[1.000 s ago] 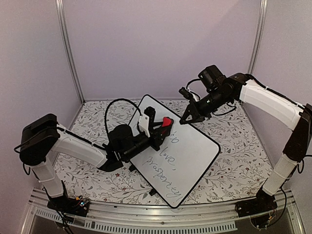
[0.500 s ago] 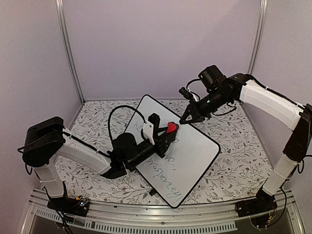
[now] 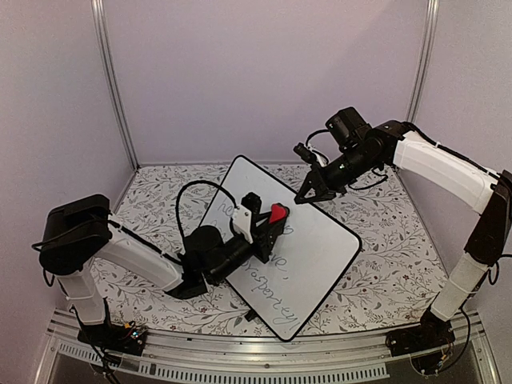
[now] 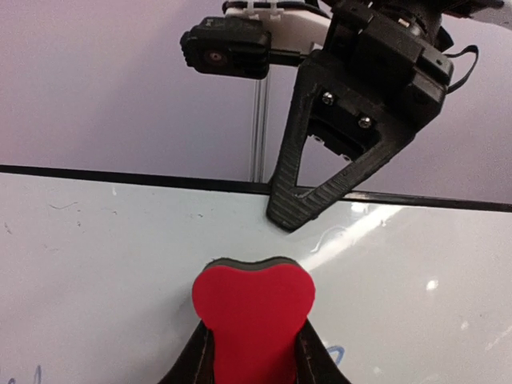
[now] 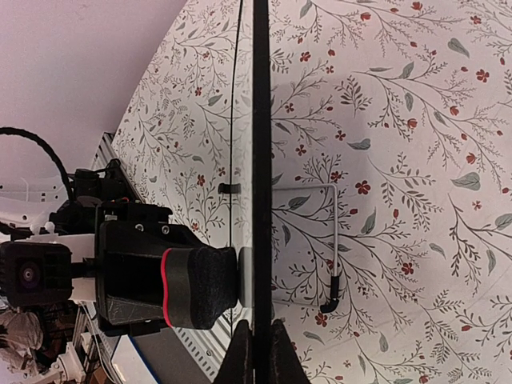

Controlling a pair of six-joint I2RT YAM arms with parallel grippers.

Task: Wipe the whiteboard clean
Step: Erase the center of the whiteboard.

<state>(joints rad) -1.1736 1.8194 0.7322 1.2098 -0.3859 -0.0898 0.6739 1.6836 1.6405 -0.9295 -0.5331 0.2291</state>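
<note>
**A:** What are the left jaws doing?

**B:** They are clenched on the red eraser [image 3: 278, 212]. In the left wrist view, the two dark fingers [image 4: 198, 356] squeeze its sides, and the rounded red back [image 4: 254, 300] bulges out above them.

**A:** Is the eraser on the board?

**B:** Yes. In the right wrist view, the eraser [image 5: 196, 286] has its dark felt face flat against the whiteboard [image 5: 262, 120], which that camera sees edge-on.

**A:** And the right jaws?

**B:** They are pinched shut on the board's thin black rim at its far edge. One finger [image 5: 238, 356] sits on each side of it. The left wrist camera shows that black ribbed finger [image 4: 320, 172] coming down onto the same rim, just beyond the eraser.

**A:** Where does the whiteboard lie?

**B:** The whiteboard [image 3: 320, 240] sits in the middle of the desk [image 3: 384, 272], on the flowered cloth. It is turned cornerwise, with one corner toward the arms' bases. A wire stand [image 5: 332, 240] shows under it, so it sits clear of the cloth there.

**A:** Any writing on it?

**B:** Thin cursive handwriting [image 3: 268, 280] runs along the near half, between the eraser and the near corner. The left arm [image 3: 136, 252] reaches in from the left across that edge.
</note>
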